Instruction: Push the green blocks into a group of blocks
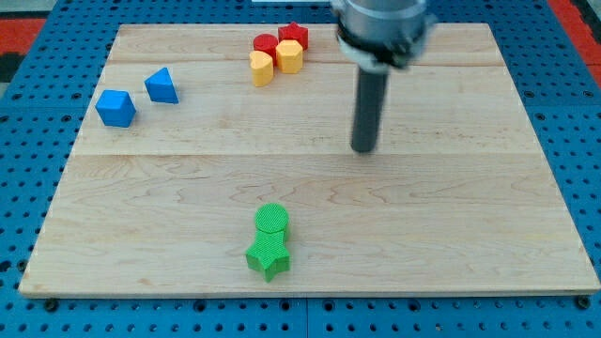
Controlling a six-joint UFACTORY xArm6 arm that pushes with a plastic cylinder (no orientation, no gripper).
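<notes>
Tip (pixel 363 148) of our rod, a bare end with nothing to open or close, touches no block; green cylinder (pixel 272 220) and green star block (pixel 268 255) sit touching near the view's bottom, below-left of my tip, pair stacked top-to-bottom

Robotics lab bench, tabletop pushing setup. Pale wooden board (pixel 451 216) spreads under and around my tip (pixel 363 149), lying on a blue perforated pegboard base (pixel 23 141) that frames it on all sides. Red matting (pixel 577 19) shows beyond, toward the view's top right.
</notes>
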